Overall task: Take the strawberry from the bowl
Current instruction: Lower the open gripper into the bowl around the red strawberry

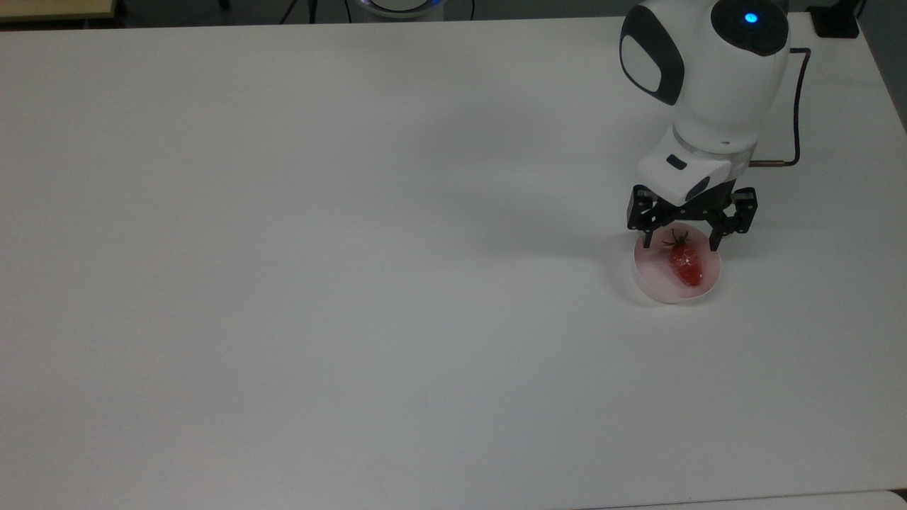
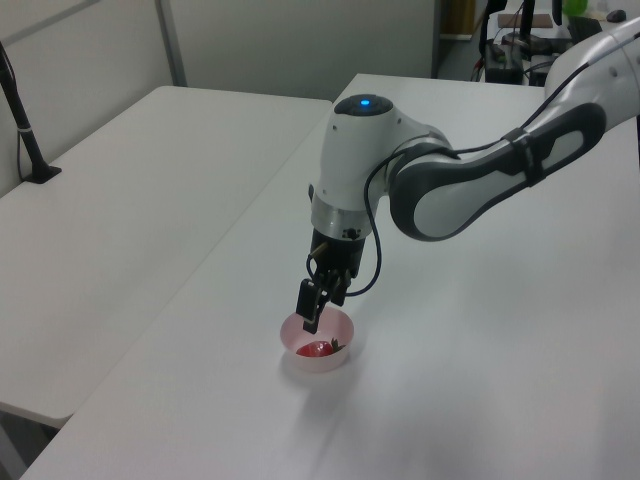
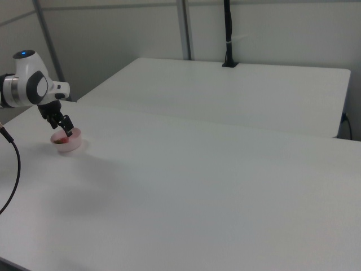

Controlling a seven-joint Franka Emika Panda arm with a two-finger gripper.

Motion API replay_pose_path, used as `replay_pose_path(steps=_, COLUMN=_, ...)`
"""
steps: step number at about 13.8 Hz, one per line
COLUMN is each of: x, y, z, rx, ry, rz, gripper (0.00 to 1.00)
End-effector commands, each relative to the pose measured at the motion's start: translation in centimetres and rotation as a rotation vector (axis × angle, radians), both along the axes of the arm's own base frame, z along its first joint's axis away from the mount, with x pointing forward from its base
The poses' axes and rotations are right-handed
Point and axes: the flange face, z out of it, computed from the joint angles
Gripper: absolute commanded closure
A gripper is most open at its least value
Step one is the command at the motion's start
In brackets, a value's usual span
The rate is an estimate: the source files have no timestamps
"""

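A glossy red strawberry (image 1: 686,265) with a dark green leafy cap lies in a small pale pink bowl (image 1: 650,276) at the top view's right. My gripper (image 1: 679,247) hangs open just above the bowl's far rim, its black fingers (image 1: 645,241) standing either side of the leafy cap, apart from the fruit. From the left view the gripper (image 2: 312,322) reaches down over the bowl (image 2: 297,361), with the strawberry (image 2: 318,349) just below it. Over at the right view's left edge, the gripper (image 3: 66,132) sits over the bowl (image 3: 72,145).
The bowl stands on a wide white table (image 1: 319,283). A second white table (image 2: 130,190) adjoins it. A black cable (image 1: 797,106) trails from the arm. A black post (image 2: 25,130) stands on the second table.
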Motion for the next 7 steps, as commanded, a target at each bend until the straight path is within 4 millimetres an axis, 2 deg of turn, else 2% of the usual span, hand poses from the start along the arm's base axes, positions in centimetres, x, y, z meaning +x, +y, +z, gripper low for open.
replay_pose_path(steps=1, x=0.4, y=0.9, z=-0.3, rx=0.011, ry=-0.023, rz=-0.009, gripper=0.17)
replay_pose_path(steps=5, x=0.5, y=0.9, z=-2.4, rx=-0.007, ry=-0.017, rz=0.004, gripper=0.26)
replay_pose_path(steps=7, x=0.4, y=0.9, z=-2.6, rx=-0.012, ry=-0.017, rz=0.016, gripper=0.35)
